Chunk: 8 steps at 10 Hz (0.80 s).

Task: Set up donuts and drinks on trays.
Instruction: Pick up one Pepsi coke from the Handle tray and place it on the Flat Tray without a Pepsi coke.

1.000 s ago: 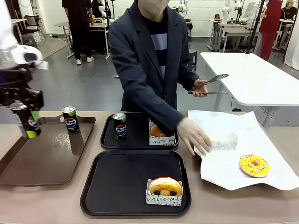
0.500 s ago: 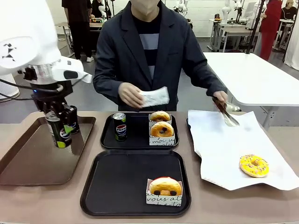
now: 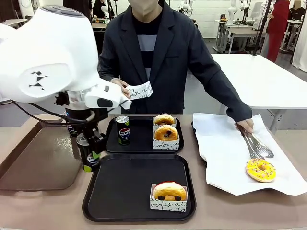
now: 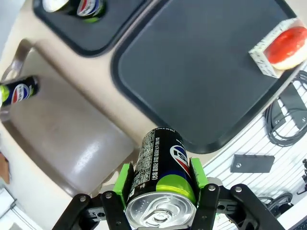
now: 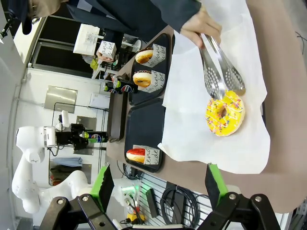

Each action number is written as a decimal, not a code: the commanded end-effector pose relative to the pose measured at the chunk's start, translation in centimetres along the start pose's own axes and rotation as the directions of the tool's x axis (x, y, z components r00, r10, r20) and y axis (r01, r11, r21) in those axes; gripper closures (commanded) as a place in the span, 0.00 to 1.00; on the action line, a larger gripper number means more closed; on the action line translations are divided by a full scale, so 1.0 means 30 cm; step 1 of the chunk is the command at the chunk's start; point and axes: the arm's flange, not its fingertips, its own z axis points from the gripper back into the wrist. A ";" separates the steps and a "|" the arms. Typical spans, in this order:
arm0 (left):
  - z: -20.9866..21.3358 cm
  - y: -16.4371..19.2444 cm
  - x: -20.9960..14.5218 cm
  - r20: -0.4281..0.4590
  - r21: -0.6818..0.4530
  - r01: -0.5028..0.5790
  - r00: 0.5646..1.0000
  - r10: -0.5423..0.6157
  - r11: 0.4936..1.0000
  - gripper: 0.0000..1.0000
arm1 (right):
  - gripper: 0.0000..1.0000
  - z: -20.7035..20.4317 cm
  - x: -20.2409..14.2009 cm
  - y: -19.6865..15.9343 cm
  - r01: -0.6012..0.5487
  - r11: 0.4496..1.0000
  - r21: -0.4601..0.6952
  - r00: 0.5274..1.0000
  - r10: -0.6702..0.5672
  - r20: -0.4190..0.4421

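With the far tray [image 3: 112, 143] stocked, the left gripper [image 4: 162, 184] is gripping a can [image 4: 164, 163] beside the near tray [image 3: 134, 177], lower left of centre, while the right gripper [image 5: 160, 184] is hanging wide open.

My left arm [image 3: 53, 57] is a bulky, glossy white shell with a small black geometric mark on its side and thin black cables looping beneath the wrist. Its left gripper [image 4: 160, 189] is black, with angular linkage, silver screws at the joints and bright green pads [image 4: 123, 178]. My right gripper [image 5: 158, 184] has the same black links, screws and green pads. The person [image 3: 158, 52] across from me wears a dark blazer over a dark top with a pale stripe.
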 end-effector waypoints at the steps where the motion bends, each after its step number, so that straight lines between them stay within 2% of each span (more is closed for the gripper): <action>1: 0.002 -0.031 0.047 0.032 -0.051 0.054 0.998 -0.052 0.997 0.41 | 0.00 -0.002 0.000 -0.001 -0.010 1.000 0.012 1.000 0.010 0.002; 5: -0.027 -0.088 0.137 0.053 -0.105 0.059 0.997 -0.053 0.993 0.41 | 0.00 -0.002 0.000 -0.001 -0.010 1.000 0.012 1.000 0.010 0.002; 6: -0.025 -0.077 0.157 0.031 -0.105 0.056 0.998 -0.053 0.993 0.41 | 0.00 -0.002 0.000 -0.001 -0.010 1.000 0.012 1.000 0.010 0.002; 8: -0.031 -0.085 0.112 0.028 -0.069 0.055 0.998 -0.053 0.996 0.41 | 0.00 -0.002 0.000 -0.001 -0.010 1.000 0.012 1.000 0.010 0.002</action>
